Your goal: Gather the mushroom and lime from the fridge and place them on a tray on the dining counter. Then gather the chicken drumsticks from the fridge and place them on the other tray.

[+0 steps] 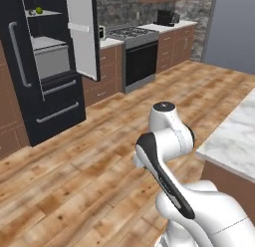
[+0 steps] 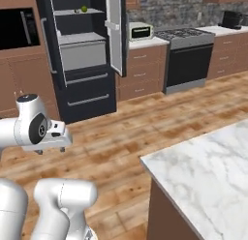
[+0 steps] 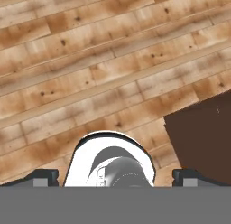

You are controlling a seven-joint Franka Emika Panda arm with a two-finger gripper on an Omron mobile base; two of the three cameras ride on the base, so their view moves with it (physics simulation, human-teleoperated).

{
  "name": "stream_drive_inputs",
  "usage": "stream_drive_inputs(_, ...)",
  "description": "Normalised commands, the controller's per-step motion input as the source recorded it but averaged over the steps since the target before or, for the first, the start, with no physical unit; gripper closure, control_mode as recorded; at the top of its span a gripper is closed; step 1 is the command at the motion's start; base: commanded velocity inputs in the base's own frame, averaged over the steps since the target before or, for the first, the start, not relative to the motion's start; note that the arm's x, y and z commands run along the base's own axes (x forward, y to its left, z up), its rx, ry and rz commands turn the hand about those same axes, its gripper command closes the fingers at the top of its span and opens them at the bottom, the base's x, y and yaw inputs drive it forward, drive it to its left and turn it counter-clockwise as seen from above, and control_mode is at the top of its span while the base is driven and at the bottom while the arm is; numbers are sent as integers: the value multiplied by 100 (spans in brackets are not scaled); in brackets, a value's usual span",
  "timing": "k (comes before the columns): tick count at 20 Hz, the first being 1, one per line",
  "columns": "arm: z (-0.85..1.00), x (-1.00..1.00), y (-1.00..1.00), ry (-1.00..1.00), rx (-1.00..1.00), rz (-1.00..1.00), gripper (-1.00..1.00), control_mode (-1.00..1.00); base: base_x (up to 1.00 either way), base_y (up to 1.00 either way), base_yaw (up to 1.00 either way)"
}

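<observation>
Lime point(image 2: 84, 8) sits on the fridge's point(image 2: 87, 108) upper shelf, well away; small, firm, rolls easily, so pinch across its middle. Gripper point(image 3: 115, 181) spread wide, empty, over floor.

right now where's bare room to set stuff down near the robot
The marble counter is bare across its visible top, bordered by wood floor. In the open fridge, the shelf beside the lime holds the mushroom; the drawer below is shut.
</observation>
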Motion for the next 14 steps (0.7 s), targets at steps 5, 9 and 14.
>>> stream_drive_inputs(5, 0, 0, 0, 0, 0, 0, -100, 100, 100, 17, -4)
stream_drive_inputs(9, 0, 0, 0, 0, 0, 0, -100, 100, 100, 16, -4)
stream_drive_inputs(14, 0, 0, 0, 0, 0, 0, -100, 100, 100, 2, -1)
